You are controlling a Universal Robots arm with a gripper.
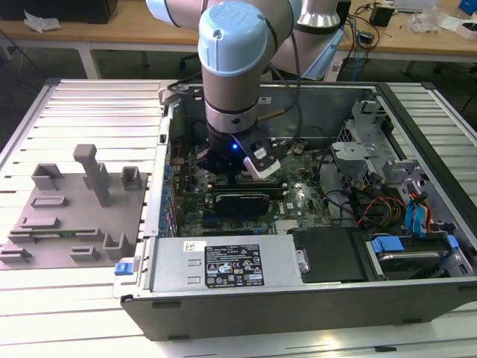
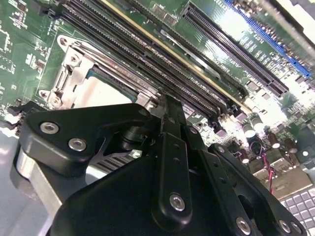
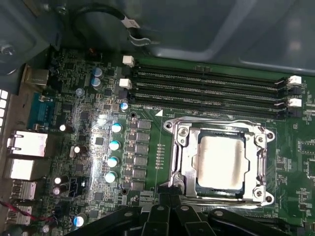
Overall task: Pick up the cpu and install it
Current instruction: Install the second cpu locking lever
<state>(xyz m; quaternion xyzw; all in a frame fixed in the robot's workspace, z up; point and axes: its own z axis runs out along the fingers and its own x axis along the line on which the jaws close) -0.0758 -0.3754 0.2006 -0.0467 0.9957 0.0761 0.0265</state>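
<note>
The cpu (image 3: 221,162) lies flat inside the metal socket frame (image 3: 220,167) on the green motherboard (image 3: 88,162), its pale silvery top showing through the frame's square window; in the second wrist view a part of it (image 2: 106,93) shows past the black linkage. The gripper (image 3: 170,209) sits just beside the frame's near edge, low over the board. Its fingers are closed, and nothing is seen held in them.

Four long black memory slots (image 3: 206,91) run side by side close to the frame, between it and the grey case wall. On the frame's other flank stands a row of four blue-topped capacitors (image 3: 113,152) next to a column of small grey square parts.

In the exterior view the arm (image 1: 235,82) reaches straight down into the open computer case (image 1: 298,298), covering the socket area. A power supply box (image 1: 223,265) lies along the case's near side, with red, yellow and blue cables (image 1: 395,212) bundled toward the exterior view's right. On the slatted surface (image 1: 74,298), at the exterior view's left, rests one grey fixture plate (image 1: 71,216) with upright blocks, well apart from the arm.
</note>
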